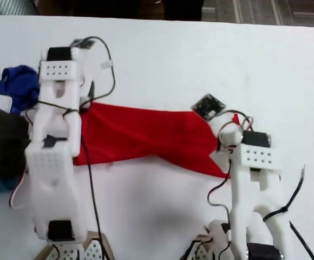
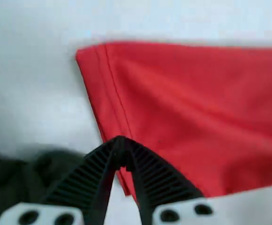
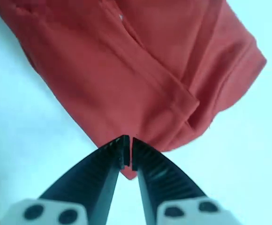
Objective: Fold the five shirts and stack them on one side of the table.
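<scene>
White table (image 1: 200, 54) held a red shirt (image 1: 146, 132) spread from 9 to 3 o'clock; left gripper (image 2: 121, 145) and right gripper (image 3: 128, 152) each hovered empty above one end.

Robotics lab: plain white table (image 1: 173, 49) carrying two cabled arms (image 1: 54, 162)

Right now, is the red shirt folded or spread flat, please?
Partly folded: the red shirt lies in a narrow band with layers overlapping.
</scene>
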### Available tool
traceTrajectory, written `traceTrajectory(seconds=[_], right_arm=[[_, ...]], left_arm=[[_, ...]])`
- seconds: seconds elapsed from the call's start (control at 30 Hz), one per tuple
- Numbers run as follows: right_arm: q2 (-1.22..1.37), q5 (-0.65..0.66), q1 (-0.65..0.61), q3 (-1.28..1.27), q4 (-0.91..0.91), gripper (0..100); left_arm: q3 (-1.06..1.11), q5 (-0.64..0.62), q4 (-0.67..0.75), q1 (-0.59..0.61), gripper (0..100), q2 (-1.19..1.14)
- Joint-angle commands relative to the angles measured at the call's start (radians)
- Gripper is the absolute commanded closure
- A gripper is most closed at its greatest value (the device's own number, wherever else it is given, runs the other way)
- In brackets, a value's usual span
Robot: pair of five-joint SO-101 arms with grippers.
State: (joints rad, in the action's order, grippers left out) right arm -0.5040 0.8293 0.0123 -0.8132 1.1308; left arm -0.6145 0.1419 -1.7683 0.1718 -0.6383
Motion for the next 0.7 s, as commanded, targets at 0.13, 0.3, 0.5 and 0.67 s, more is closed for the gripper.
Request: traceTrajectory(seconds=[0.13,0.3,0.5,0.67], right_arm=[[0.07,-0.11,-0.061,0.011,-0.176,97.8],[0.252,-0.115,-0.059,0.066,-0.274,97.8],[0.504,-0.193,0.027,0.331,-0.236,97.8],[0.694,-0.192,0.035,0.545,-0.093,97.8]], left_arm=[[0.653,0.118,0.232,-0.052,97,0.377],[0.888,0.123,0.381,-0.049,97,0.394],[0.941,0.14,0.379,0.008,97,0.402],[0.944,0.198,0.345,0.084,97,0.402]])
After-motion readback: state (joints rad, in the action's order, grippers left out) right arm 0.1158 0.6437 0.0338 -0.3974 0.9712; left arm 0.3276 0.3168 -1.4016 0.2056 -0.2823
